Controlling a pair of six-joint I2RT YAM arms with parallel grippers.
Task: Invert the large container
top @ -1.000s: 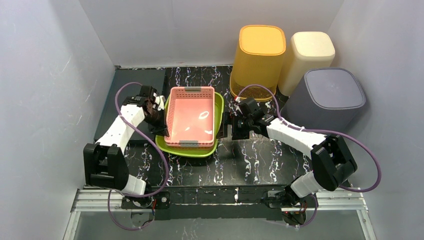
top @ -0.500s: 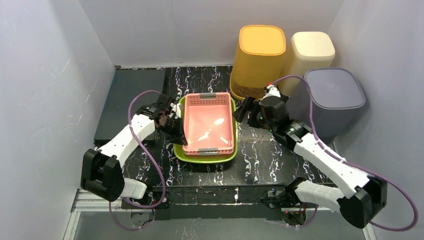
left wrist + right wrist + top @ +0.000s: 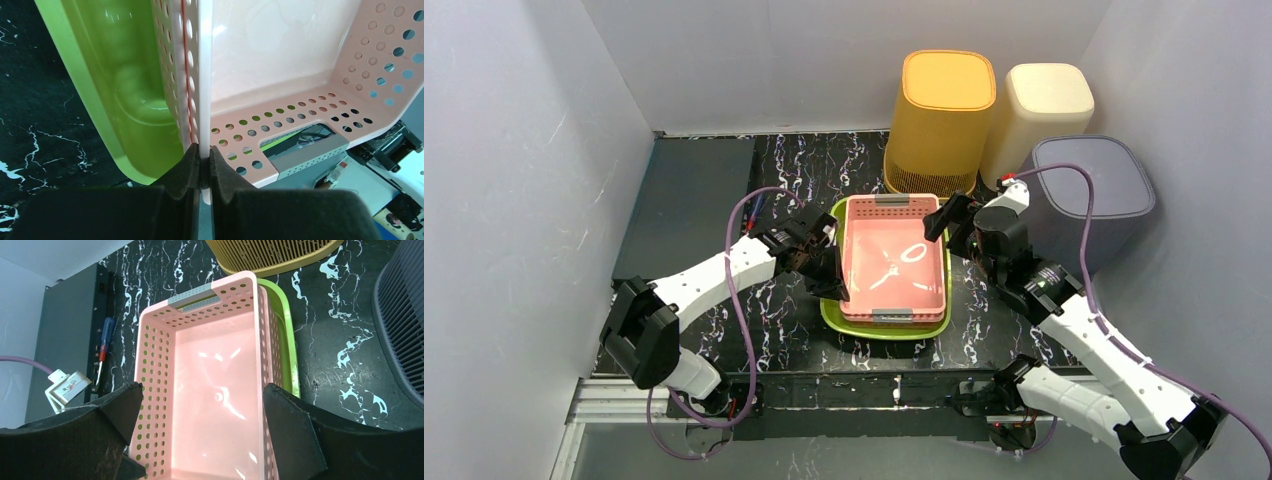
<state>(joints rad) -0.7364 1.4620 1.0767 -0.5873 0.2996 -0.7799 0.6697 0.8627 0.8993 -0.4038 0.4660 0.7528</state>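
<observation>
Our left gripper [image 3: 201,152] is clenched on the rim of the pink basket [image 3: 894,262], at its left wall, with one finger inside and one outside. We take this basket for the large container. It sits upright, nested in the green tub [image 3: 886,331]. Our right gripper [image 3: 200,390] hangs spread wide above the basket's far right corner, grasping nothing.

We judge the grip to be the weak point. It is a thin pinch on one wall only, so once we start the roll the rim may swivel or slide out between the pads. If the nesting is snug, the tub may rise with the basket and then drop. The yellow bin [image 3: 944,115] just beyond the basket and the grey bin [image 3: 1089,190] to its right leave the swing little room. Our right arm above the basket could also block the turn.
</observation>
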